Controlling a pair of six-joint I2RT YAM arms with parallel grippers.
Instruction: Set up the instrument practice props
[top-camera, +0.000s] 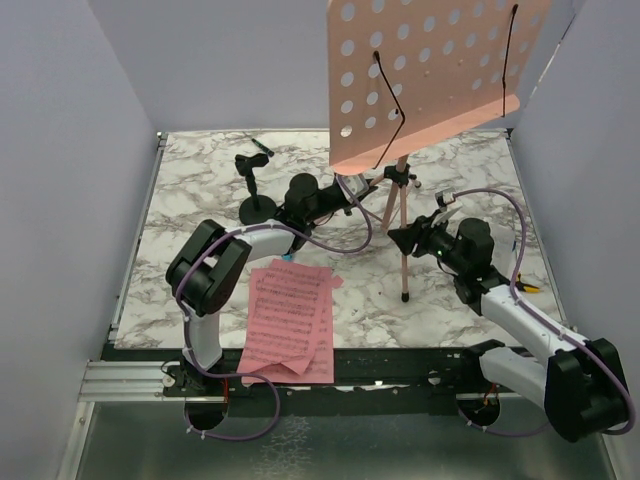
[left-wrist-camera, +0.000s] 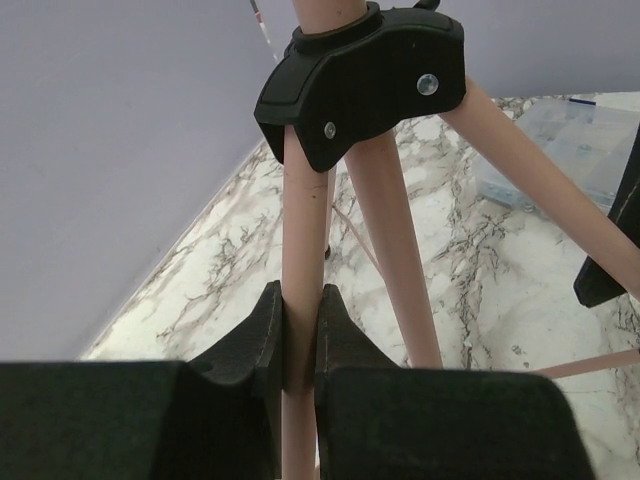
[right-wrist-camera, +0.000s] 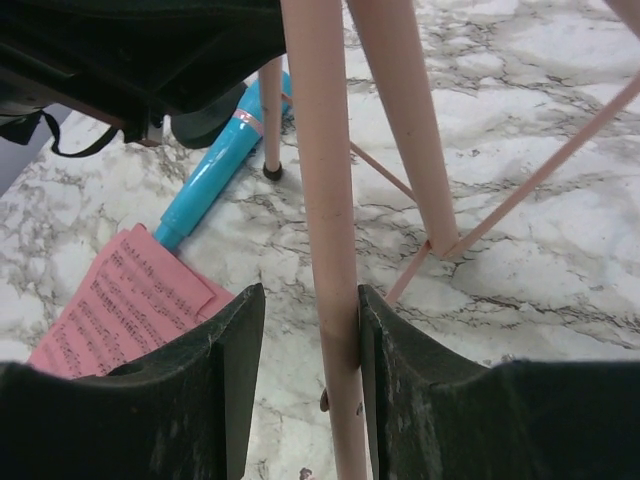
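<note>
Closest to the arm bases, at the lower centre of the overhead view, two pink sheet-music pages (top-camera: 290, 320) lie flat in an overlapping pile. Their near edge hangs over the front rim of the marbled tabletop (top-camera: 190, 290).

In the right wrist view, the blue stick (right-wrist-camera: 225, 160) lies flat at the upper left. Its lower end is just beside a corner of the pages. Its upper end runs behind one black-tipped foot of the stand and under the dark bulk of the other arm.

The music stand (top-camera: 430, 80) is upright right of centre on the tabletop. Its hole-punched desk fills the top of the overhead view and hides part of the far wall.

The right pincer (right-wrist-camera: 308, 300) sits partly open around the leg nearest the front. The leg rests against the right-hand finger, and a gap shows between it and the left-hand finger.

The left pincer (left-wrist-camera: 298, 320), coming in from the left, is clamped narrow on another leg, with both fingers pressed against the pink tube. It holds the leg below the black hub (left-wrist-camera: 370, 80) where the legs meet.

Further back, at the left of the overhead view, a small black stand (top-camera: 258, 205) on a round base is just beside the left arm. In the left wrist view, a clear box (left-wrist-camera: 560, 140) lies on the tabletop at the upper right, beyond the legs.
</note>
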